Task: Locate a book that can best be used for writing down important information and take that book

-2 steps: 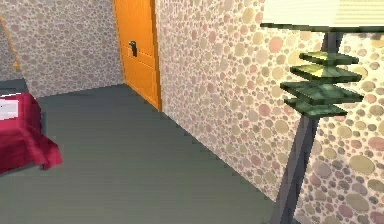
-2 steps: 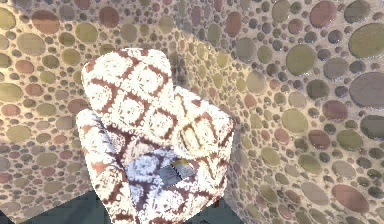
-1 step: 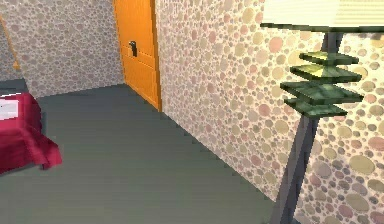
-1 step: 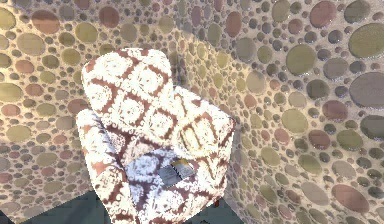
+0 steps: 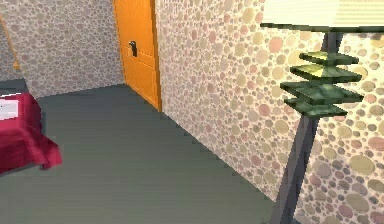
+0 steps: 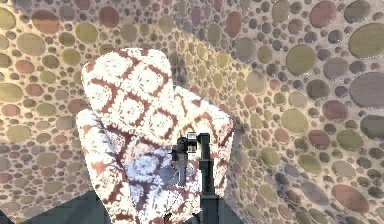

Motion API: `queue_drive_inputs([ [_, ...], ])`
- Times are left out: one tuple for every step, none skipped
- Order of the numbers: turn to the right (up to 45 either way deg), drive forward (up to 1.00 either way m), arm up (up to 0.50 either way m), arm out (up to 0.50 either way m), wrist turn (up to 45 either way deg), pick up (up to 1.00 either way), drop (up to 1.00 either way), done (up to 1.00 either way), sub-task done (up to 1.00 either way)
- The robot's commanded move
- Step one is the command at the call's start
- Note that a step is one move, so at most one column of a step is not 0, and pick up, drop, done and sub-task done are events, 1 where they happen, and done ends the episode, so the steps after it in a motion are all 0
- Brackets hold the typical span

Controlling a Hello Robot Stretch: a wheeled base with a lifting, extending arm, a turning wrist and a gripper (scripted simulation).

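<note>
Fingers (image 6: 182, 160) of my gripper (image 6: 187, 156) in front of patterned armchair (image 6: 130, 110), I can't tell if anything's held, pebble-spotted wall (image 6: 310, 90) behind that, grey floor (image 5: 130, 150) and orange door (image 5: 138, 45) in forward view

Orange door (image 5: 137, 45) with dark handle (image 5: 133, 48), pebble-patterned wall (image 5: 225, 95) alongside, floor lamp (image 5: 320, 85) at right, red-covered bed (image 5: 22, 135) at left edge, grey-green floor (image 5: 130, 165).

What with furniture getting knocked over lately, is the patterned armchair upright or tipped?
Upright: the armchair shows its backrest rising above the seat and arms.
</note>
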Motion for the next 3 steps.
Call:
queue_drive_inputs([
  [0.0, 0.0, 0.0, 0.0, 45.0, 0.0, 0.0, 0.0, 0.0],
  [0.0, 0.0, 0.0, 0.0, 45.0, 0.0, 0.0, 0.0, 0.0],
  [0.0, 0.0, 0.0, 0.0, 45.0, 0.0, 0.0, 0.0, 0.0],
])
